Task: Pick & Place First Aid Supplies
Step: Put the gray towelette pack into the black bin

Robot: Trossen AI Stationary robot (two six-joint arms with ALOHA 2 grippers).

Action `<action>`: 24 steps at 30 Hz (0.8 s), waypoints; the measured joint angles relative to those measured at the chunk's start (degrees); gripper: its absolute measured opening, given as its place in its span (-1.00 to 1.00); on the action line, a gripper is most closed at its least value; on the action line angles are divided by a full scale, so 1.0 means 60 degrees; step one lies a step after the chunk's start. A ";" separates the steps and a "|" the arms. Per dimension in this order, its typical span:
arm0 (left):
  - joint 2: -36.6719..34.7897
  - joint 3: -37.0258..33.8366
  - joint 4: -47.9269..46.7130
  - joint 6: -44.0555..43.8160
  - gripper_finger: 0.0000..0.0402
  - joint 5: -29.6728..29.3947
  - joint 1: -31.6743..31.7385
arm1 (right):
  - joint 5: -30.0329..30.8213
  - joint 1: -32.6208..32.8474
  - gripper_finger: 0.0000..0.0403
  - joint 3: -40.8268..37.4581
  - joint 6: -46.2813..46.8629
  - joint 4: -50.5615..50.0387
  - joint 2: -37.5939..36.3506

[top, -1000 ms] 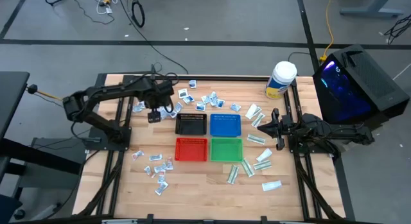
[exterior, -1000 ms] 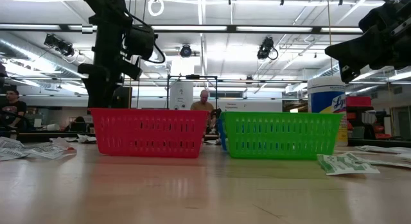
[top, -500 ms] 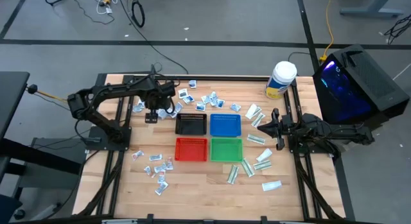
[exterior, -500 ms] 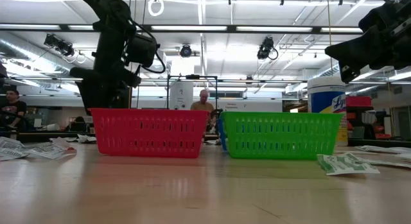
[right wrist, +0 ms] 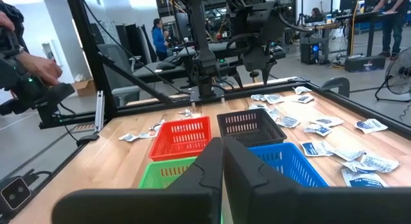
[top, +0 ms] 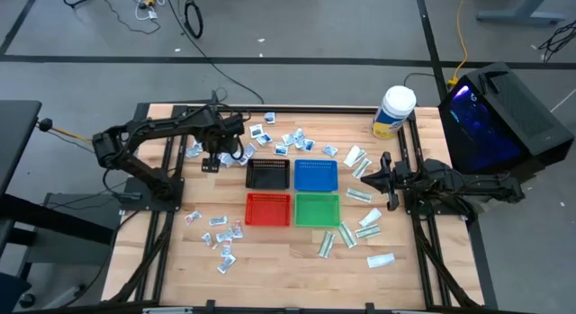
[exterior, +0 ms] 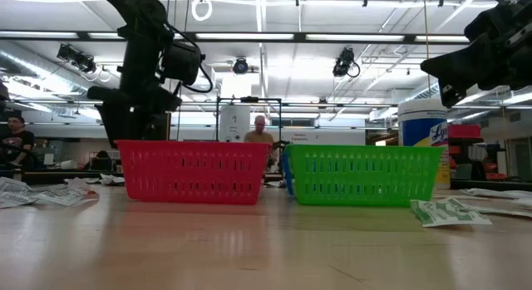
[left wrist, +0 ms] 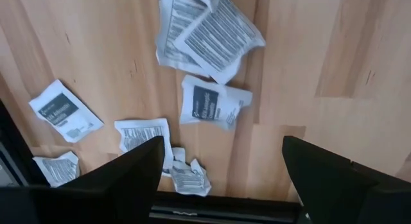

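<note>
trays black (top: pixel 267 174) | blue (top: pixel 316 175) | red (top: pixel 268 210) | green (top: pixel 316 210) | jar (top: pixel 393 112)

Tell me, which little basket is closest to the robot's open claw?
The black tray. It sits right beside the open left gripper, at the far-left corner of the four; the red, blue and green ones lie farther off.

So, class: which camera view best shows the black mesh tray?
The high view: the black tray shows whole from above, beside the blue tray. The right wrist view shows it obliquely. In the low view the red tray hides it; the left wrist view misses it.
</note>
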 joint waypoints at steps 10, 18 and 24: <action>-0.1041 -0.0740 0.0689 0.0109 0.62 0.0028 -0.0003 | 0.0004 0.0000 -0.91 -0.0001 0.0000 0.0000 0.0000; -0.1046 -0.0842 0.1053 0.0064 0.62 0.0776 0.0217 | 0.0004 0.0001 -0.91 0.0000 0.0002 -0.0001 -0.0002; -0.1029 -0.0842 0.1380 0.0829 0.62 0.0840 0.0575 | 0.0000 0.0000 -0.91 0.0001 -0.0001 0.0000 0.0001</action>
